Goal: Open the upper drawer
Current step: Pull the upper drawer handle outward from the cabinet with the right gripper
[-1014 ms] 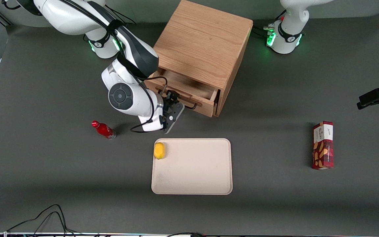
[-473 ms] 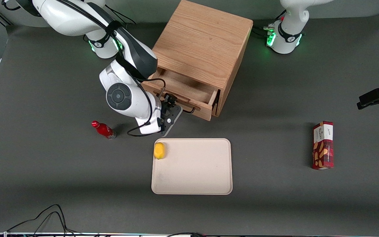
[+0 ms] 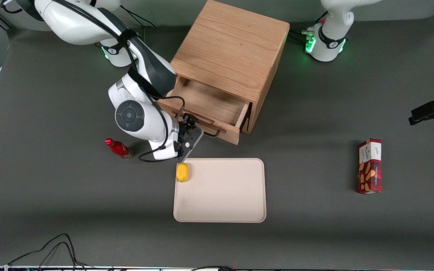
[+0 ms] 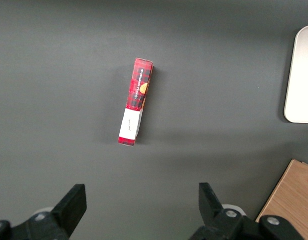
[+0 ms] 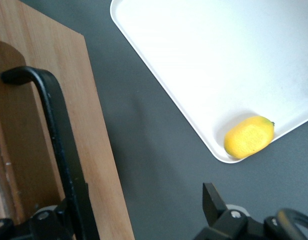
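The oak cabinet (image 3: 232, 49) stands at the table's middle. Its upper drawer (image 3: 211, 99) is pulled partly out and its light-wood inside shows bare. The drawer's thin black wire handle (image 3: 212, 134) is on the front panel, which also shows in the right wrist view (image 5: 88, 115) with the handle (image 5: 56, 125). My right gripper (image 3: 190, 132) is at the handle, in front of the drawer, with its fingers spread wide. In the right wrist view the gripper (image 5: 138, 207) is open: one finger (image 5: 61, 220) lies against the handle bar, the other finger (image 5: 212, 199) is over the mat. The bottom drawer is hidden.
A cream tray (image 3: 220, 203) lies nearer the front camera than the cabinet, with a yellow lemon (image 3: 182, 172) in its corner just under the gripper. A red bottle (image 3: 118, 148) lies beside the working arm. A red snack box (image 3: 370, 165) lies toward the parked arm's end.
The upper drawer has slid farther out of the cabinet toward the front camera. My gripper has moved with the handle, closer to the tray and the lemon.
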{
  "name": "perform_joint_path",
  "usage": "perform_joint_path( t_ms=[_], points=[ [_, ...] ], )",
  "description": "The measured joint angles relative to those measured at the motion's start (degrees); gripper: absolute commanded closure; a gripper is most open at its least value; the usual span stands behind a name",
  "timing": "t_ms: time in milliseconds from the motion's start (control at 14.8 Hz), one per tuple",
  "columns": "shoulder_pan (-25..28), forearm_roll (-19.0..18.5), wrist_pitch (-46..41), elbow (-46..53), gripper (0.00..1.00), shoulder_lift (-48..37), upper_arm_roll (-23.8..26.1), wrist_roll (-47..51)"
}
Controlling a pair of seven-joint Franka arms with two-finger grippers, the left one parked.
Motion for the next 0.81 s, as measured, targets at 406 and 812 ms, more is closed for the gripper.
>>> perform_joint_path(
  t_ms=[406, 812],
  points=[
    [-0.09, -1.6, 0.0, 1.96, 0.0, 1.29, -0.04, 0.0],
    [-0.17, -2.35, 0.0, 3.17, 0.0, 1.96, -0.36, 0.0]
  ],
)
